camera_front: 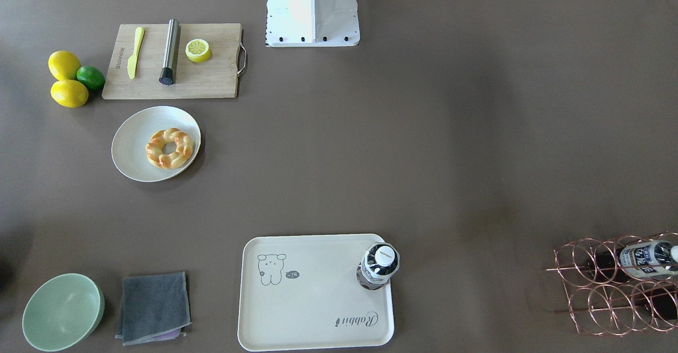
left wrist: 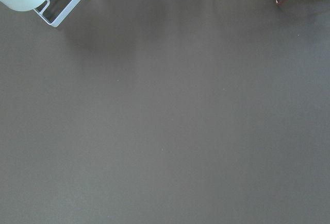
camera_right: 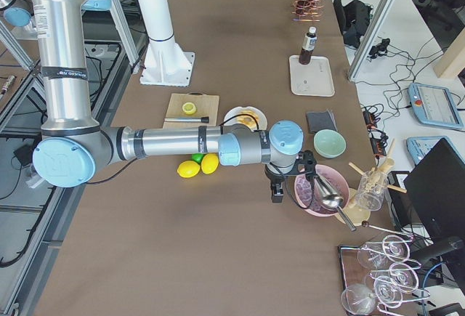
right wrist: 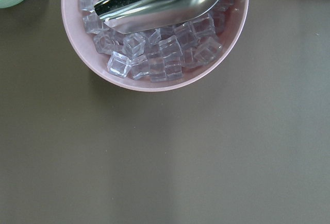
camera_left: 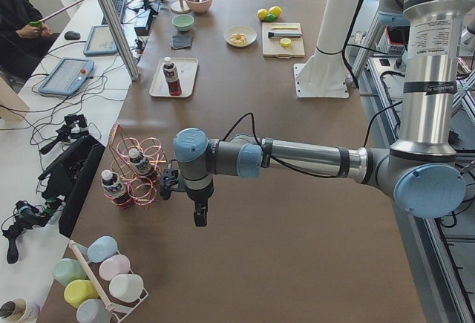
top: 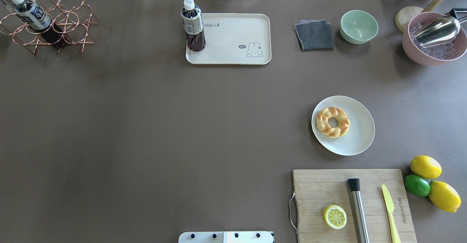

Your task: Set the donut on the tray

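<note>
The donut (camera_front: pixel 169 148), a golden twisted ring, lies on a round off-white plate (camera_front: pixel 132 146); it also shows in the overhead view (top: pixel 332 122). The cream tray (camera_front: pixel 318 300) with the animal drawing and "Rabbit" script lies at the table's far edge (top: pixel 233 38), with a dark bottle (top: pixel 192 26) standing on one corner. My left gripper (camera_left: pixel 200 217) hangs over bare table near the copper rack, far from both. My right gripper (camera_right: pixel 276 192) hangs beside the pink ice bowl. Both show only in side views, so I cannot tell whether they are open or shut.
A wooden cutting board (top: pixel 321 192) holds a lemon half (top: pixel 335 216), a metal cylinder and a yellow knife. Two lemons and a lime (top: pixel 417 185) lie beside it. A green bowl (top: pixel 359 26), grey cloth (top: pixel 314 35), pink ice bowl (top: pixel 434 40) and copper rack (top: pixel 47 20) line the far edge.
</note>
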### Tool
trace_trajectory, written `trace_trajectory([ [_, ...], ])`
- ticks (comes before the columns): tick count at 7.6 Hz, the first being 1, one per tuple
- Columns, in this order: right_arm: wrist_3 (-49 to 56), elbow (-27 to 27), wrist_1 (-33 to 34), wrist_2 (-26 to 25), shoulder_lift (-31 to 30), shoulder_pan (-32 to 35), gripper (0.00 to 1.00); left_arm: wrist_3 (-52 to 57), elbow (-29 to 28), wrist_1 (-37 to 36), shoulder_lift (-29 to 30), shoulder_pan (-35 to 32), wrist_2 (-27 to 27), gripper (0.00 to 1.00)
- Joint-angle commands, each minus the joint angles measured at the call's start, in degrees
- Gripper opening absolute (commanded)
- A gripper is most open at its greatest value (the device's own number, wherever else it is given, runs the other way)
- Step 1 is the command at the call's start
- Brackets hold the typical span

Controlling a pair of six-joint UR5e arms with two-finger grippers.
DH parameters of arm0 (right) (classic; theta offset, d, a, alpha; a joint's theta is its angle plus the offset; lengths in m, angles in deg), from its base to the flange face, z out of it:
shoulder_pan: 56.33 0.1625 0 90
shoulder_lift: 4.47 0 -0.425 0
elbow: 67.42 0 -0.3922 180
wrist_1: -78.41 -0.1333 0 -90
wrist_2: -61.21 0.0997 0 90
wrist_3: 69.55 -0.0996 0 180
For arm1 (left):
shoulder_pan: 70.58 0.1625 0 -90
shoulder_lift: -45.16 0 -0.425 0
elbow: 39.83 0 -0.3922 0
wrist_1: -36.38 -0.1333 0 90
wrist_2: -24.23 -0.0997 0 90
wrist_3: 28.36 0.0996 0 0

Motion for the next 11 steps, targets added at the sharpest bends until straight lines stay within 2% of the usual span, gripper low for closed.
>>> trace_trajectory([
  [1,-0.2,-0.1,0.0,0.0,0.1,-0.2,1.00,0.0,0.0,0.0,0.0,0.0,0.0,0.98],
  [2,-2.2,1.1,0.0,0.1,0.2,-1.4,1.00,0.0,0.0,0.0,-0.1,0.0,0.0,0.98],
  [4,-14.6,6.2,-2.7,-0.1,-0.1,-8.3,1.00,0.0,0.2,0.0,-0.4,0.0,0.1,0.98],
  [5,-21.6,6.3,-9.5,0.1,-0.7,-10.9,1.00,0.0,0.2,0.0,-0.4,0.0,0.0,0.98],
  [6,-33.5,6.2,-18.3,0.3,-1.3,-13.9,1.00,0.0,0.2,0.1,-0.5,0.0,0.0,0.98],
  [7,-42.8,5.7,-28.8,-1.7,-3.0,-18.1,1.00,0.0,0.2,0.1,-0.6,0.0,0.0,0.98],
  [8,-46.6,5.2,-35.6,-5.0,-5.1,-21.4,1.00,0.0,0.2,0.1,-0.8,0.0,0.0,0.98],
  [11,-46.8,5.3,-37.5,-5.2,-4.9,-28.2,1.00,0.1,0.0,0.1,-0.9,0.0,-0.1,0.98],
])
